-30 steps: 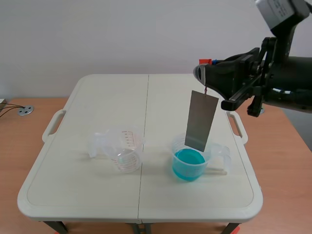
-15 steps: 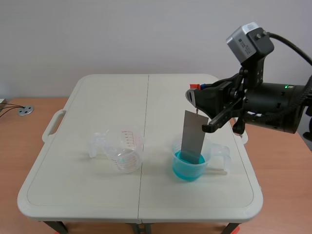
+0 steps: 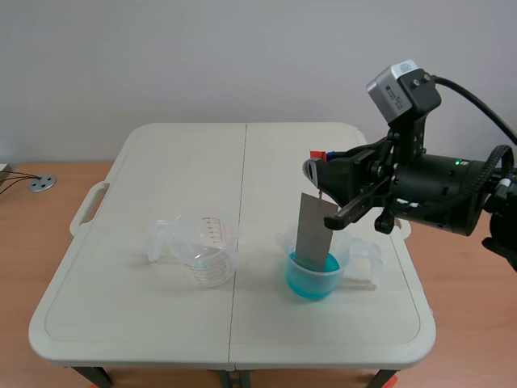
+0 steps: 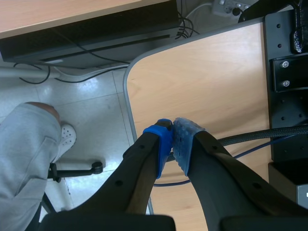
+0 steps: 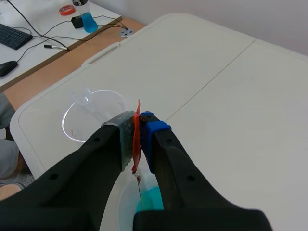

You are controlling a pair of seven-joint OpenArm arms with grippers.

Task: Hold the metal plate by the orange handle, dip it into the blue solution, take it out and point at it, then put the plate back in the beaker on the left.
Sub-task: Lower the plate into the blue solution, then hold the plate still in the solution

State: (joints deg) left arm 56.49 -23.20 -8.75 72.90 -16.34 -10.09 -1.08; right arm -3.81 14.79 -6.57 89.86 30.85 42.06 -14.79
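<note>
We see a white folding counter [image 3: 161, 162] and, beside it, a round metal disc [image 3: 42, 183] on a wooden desk [image 3: 24, 242]. Farther off lie a keyboard [image 5: 12, 36], a mouse [image 5: 7, 68] and a blue-filled bottle [image 5: 86, 18].

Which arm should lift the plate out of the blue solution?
Right. The right gripper is shut on the orange handle, with the metal plate hanging into the blue solution. The left gripper is shut on nothing, off by a desk edge.

The grey metal plate [image 3: 313, 230] hangs nearly upright from its orange handle [image 5: 136, 139], its lower end dipped in the blue solution [image 3: 311, 284] of a clear beaker [image 3: 345, 255] near the table's [image 3: 161, 162] right edge, with an empty clear beaker [image 3: 212, 255] left of it.
</note>
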